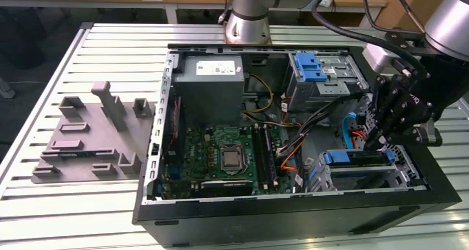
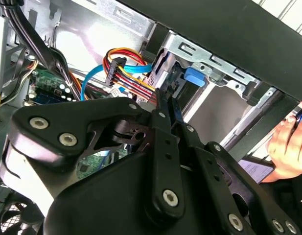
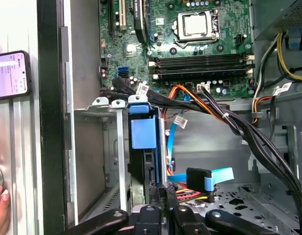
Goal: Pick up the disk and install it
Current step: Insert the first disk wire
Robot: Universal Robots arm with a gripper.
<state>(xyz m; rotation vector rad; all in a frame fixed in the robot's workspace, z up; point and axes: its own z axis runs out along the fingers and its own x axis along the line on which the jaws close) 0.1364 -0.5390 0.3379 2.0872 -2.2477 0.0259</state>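
Observation:
The disk (image 1: 357, 157) lies in the lower drive cage (image 1: 399, 176) at the front right corner of the open computer case, its blue side rails showing. In the first wrist view the disk (image 3: 141, 169) is seen edge on in the metal cage, with a blue tab (image 3: 142, 133) at its far end. My gripper (image 1: 372, 146) hangs over the disk's end nearest the case middle, fingers nearly shut, most likely with something between them. In both wrist views the gripper (image 3: 164, 192) (image 2: 164, 95) tips sit right beside the disk's end; whether they touch it I cannot tell.
Orange, red and blue cables (image 3: 209, 178) run just beside the cage. The motherboard (image 1: 219, 151), power supply (image 1: 212, 85) and an upper drive cage with a blue latch (image 1: 311, 68) occupy the case. A grey fixture block (image 1: 88, 134) sits on the table. A phone lies outside the case wall, with a hand near it.

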